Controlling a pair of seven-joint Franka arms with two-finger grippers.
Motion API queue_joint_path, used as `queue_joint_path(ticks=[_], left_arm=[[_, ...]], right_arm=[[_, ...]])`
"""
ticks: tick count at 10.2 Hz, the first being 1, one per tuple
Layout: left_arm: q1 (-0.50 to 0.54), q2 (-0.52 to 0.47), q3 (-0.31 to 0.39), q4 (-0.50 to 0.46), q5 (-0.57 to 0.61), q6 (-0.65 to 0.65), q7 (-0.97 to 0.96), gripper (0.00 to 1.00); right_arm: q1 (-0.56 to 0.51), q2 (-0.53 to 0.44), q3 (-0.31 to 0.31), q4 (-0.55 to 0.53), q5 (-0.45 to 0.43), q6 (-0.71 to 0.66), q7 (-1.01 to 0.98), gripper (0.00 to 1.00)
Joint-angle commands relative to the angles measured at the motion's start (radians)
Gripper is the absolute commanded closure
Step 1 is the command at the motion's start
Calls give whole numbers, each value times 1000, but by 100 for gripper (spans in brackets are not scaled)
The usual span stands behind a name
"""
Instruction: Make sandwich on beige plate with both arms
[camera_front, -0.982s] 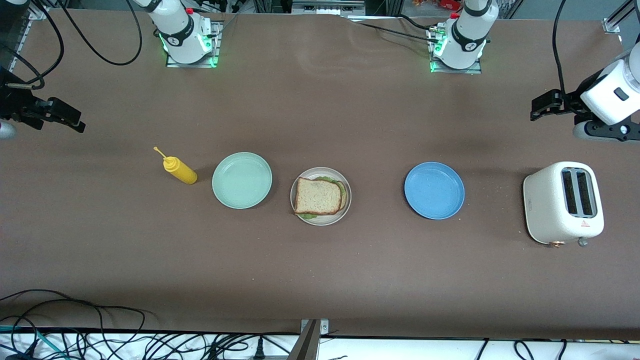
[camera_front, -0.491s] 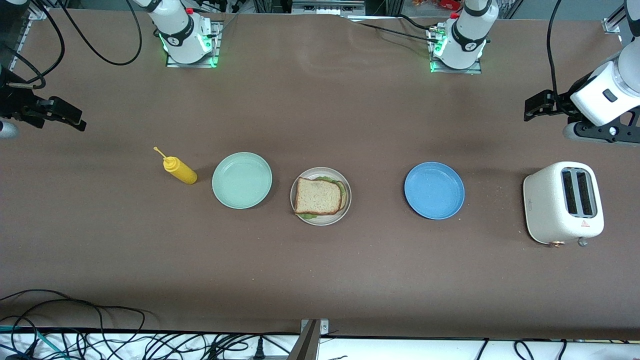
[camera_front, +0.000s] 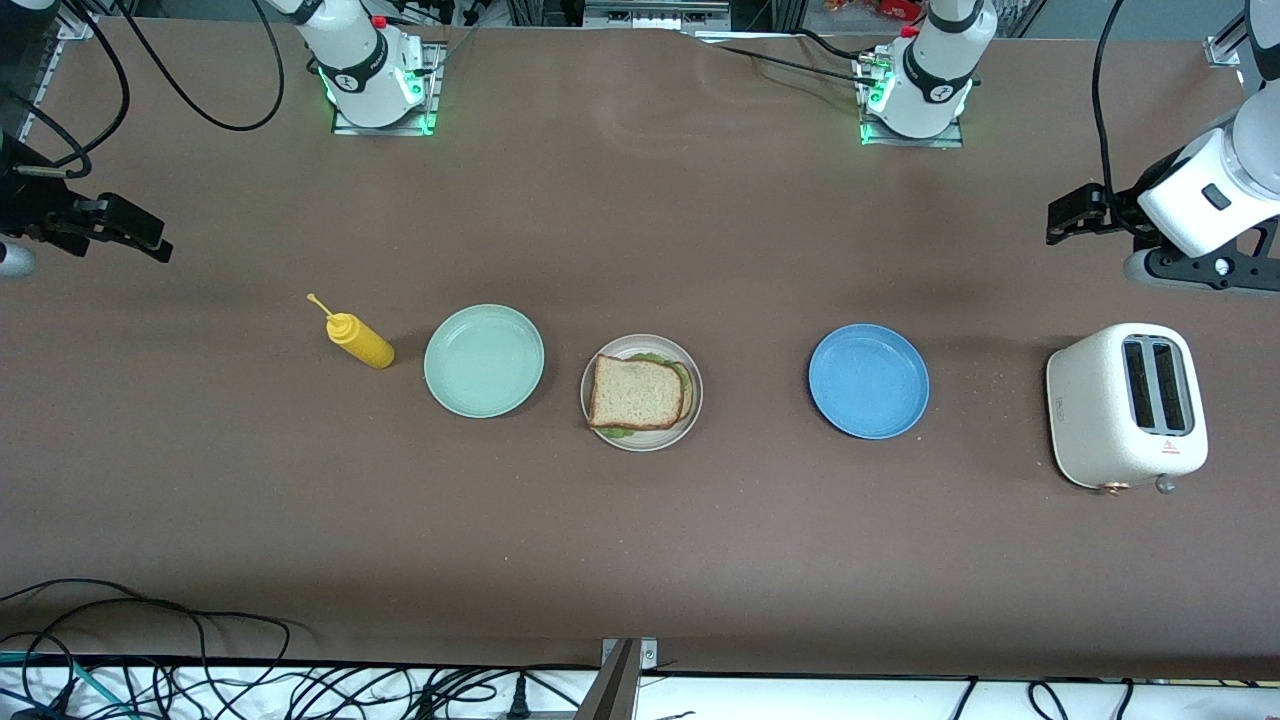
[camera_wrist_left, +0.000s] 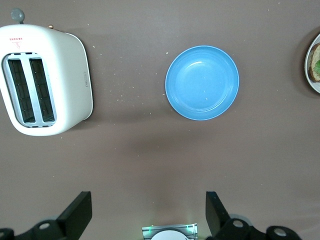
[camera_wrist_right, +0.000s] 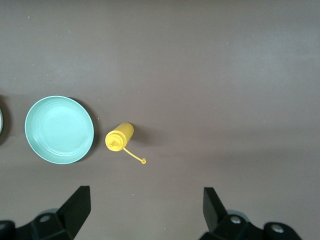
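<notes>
The sandwich (camera_front: 638, 392), a tan bread slice over green lettuce and a second slice, lies on the beige plate (camera_front: 689, 418) at the table's middle. An edge of that plate shows in the left wrist view (camera_wrist_left: 311, 75). My left gripper (camera_front: 1068, 220) is open and empty, raised over the table at the left arm's end, above the toaster's side. In its wrist view its gripper (camera_wrist_left: 148, 210) shows wide-open jaws. My right gripper (camera_front: 140, 240) is open and empty, raised over the right arm's end of the table. In its wrist view its gripper (camera_wrist_right: 146, 207) also shows wide-open jaws.
A mint green plate (camera_front: 484, 360) and a yellow squeeze bottle (camera_front: 358, 339) lie toward the right arm's end. A blue plate (camera_front: 868, 380) and a white toaster (camera_front: 1125, 404) stand toward the left arm's end. Cables run along the table's near edge.
My left arm has barely moved over the table's end. The right arm has barely moved. The sandwich and plates have not moved.
</notes>
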Motion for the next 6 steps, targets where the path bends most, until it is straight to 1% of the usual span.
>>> queue_joint_path(ticks=[1,6], left_arm=[[8,4,-8,12,25,1,11,0],[0,10,-8,12,21,3,10,0]], right_arm=[[-6,0,2,14,1,-20,-14,0],[-6,2,2,14,0,-20,-14,0]])
